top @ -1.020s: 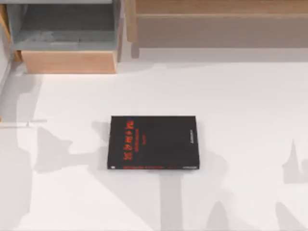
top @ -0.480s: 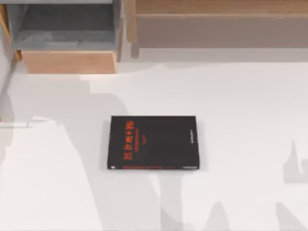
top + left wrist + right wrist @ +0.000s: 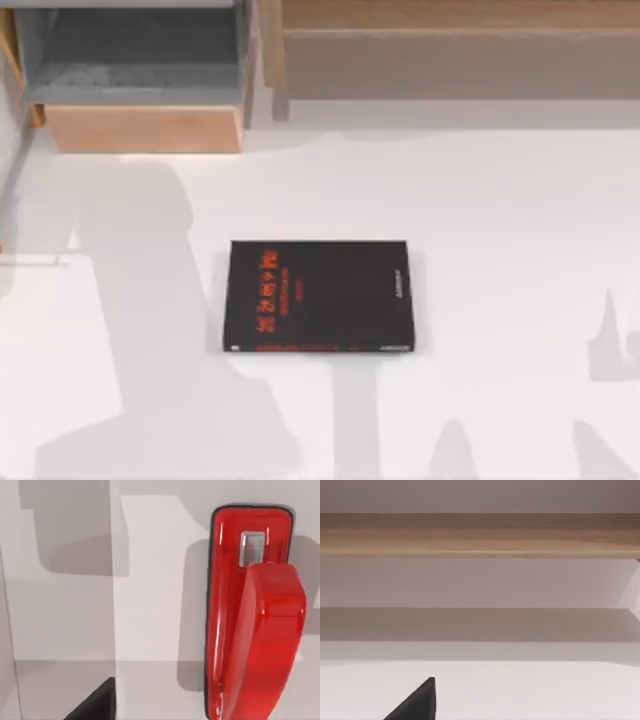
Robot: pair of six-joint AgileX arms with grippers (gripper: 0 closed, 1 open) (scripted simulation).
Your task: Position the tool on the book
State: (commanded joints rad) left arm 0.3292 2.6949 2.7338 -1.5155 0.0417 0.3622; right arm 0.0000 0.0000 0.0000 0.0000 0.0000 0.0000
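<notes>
The book [image 3: 319,296] lies flat in the middle of the white table, black-covered, with red characters near its left end and a red line along its front edge. In the left wrist view the tool [image 3: 250,630], a glossy red elongated object with a pale silvery spot, rests on a white surface close below the camera. A dark corner of my left gripper [image 3: 95,706] shows beside it, apart from it. A like dark corner of my right gripper [image 3: 415,702] hangs over bare white table facing a wooden ledge.
A grey open drawer with a wooden front [image 3: 140,125] sits at the back left. A long wooden shelf [image 3: 450,50] runs along the back right, also seen as the ledge [image 3: 480,535]. Arm shadows lie on the table left of the book.
The large shadow on the table's left has swept and changed shape, now standing as a tall block left of the book. The book has not moved.
</notes>
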